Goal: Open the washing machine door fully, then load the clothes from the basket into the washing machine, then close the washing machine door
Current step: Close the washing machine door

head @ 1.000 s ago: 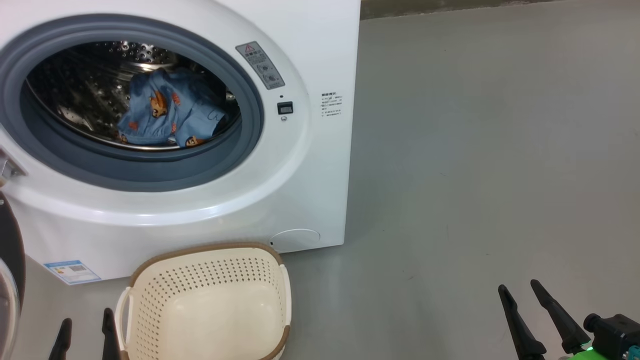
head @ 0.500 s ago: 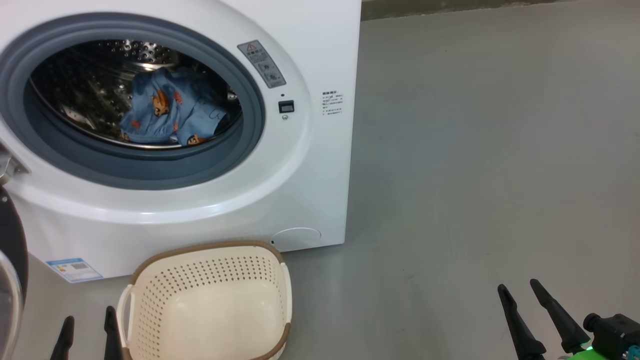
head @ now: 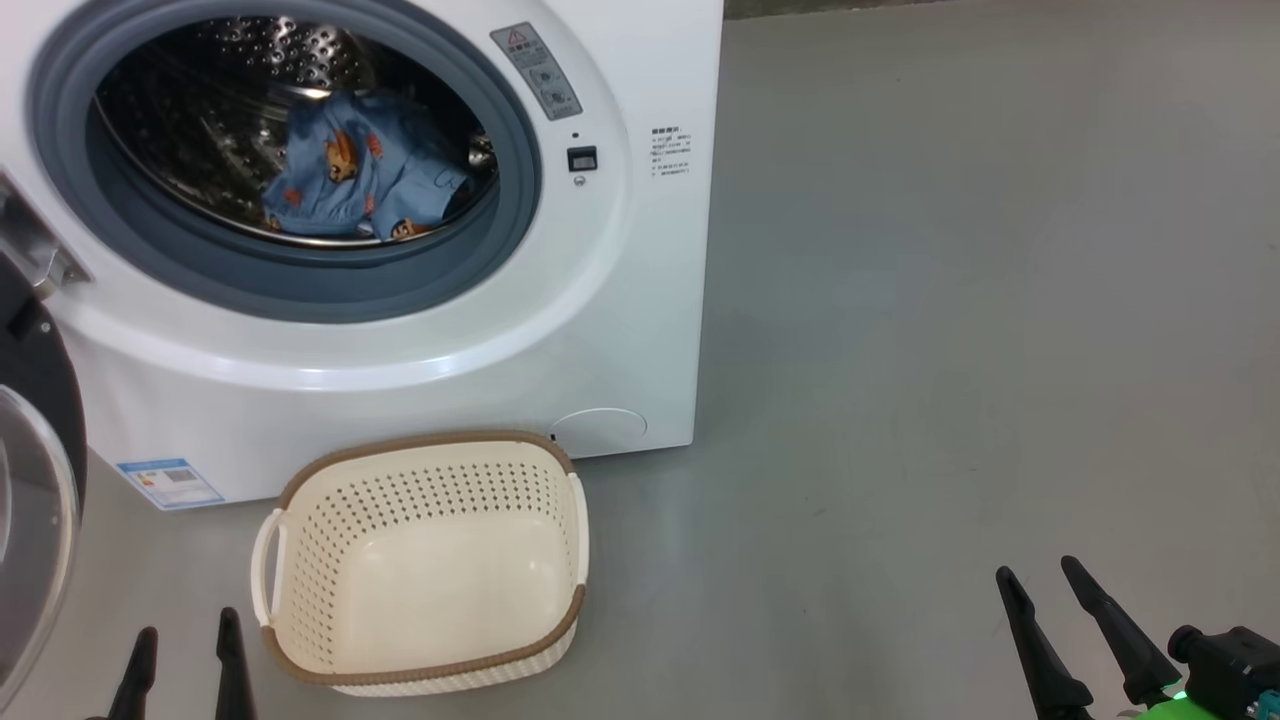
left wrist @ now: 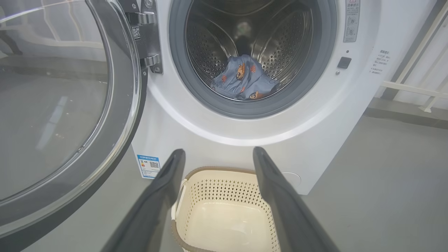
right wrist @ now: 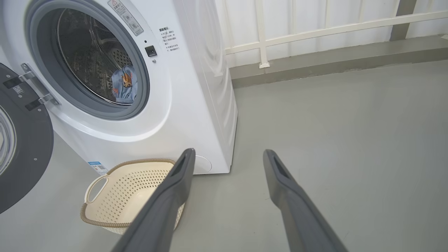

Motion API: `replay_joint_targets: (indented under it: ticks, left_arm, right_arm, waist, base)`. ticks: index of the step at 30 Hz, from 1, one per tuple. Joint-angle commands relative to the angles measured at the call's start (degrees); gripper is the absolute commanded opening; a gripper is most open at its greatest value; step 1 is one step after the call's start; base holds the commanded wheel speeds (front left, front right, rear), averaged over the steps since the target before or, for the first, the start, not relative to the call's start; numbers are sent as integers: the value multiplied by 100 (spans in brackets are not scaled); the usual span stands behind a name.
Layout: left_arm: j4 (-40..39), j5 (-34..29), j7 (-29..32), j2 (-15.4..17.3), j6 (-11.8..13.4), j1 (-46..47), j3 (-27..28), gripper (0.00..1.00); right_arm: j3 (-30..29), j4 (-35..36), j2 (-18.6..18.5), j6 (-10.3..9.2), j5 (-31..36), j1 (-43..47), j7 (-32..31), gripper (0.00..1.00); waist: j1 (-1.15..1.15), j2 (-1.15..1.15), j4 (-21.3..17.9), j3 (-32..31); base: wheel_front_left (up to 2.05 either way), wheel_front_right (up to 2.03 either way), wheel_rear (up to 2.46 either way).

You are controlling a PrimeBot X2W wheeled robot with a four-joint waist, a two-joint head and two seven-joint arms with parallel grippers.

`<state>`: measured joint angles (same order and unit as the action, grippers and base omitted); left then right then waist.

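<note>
Clothes (head: 360,185) lie in the washing machine (head: 600,300), basket (head: 420,500) empty; left end effector (head: 188,622) and right end effector (head: 1035,566) hang released, ready for the open door (left wrist: 63,112).

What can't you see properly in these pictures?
- Tiny print on the blue label sticker: too small, head view.
- Glossy black round door: cut off by the left edge, head view.
- Light blue bear-print clothes: partly behind the grey rubber gasket, right wrist view.
</note>
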<state>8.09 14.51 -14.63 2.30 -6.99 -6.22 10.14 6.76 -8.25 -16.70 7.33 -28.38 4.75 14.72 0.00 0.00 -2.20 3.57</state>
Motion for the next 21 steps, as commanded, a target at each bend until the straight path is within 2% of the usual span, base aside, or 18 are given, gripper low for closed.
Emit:
replay_joint_targets:
  ticks: [1, 11, 21]
  left_arm:
    - [-171, 21, -37, 58, 6, 60, 163, 100]
    - [-141, 122, -37, 58, 22, 81, 122, 100]
    - [-138, 297, -37, 58, 258, 83, 112, 100]
  right_arm:
    - [82, 150, -115, 16, -1, -32, 28, 100]
    - [110, 170, -94, 16, 13, -32, 28, 100]
    - [491, 149, -149, 16, -6, -265, 28, 100]
  waist:
    - [0, 0, 9, -2]
    - [0, 0, 227, -4]
    - [0, 0, 949, 83]
  base:
    - [-30, 30, 0]
    - [-2, 2, 0]
    - [0, 0, 0]
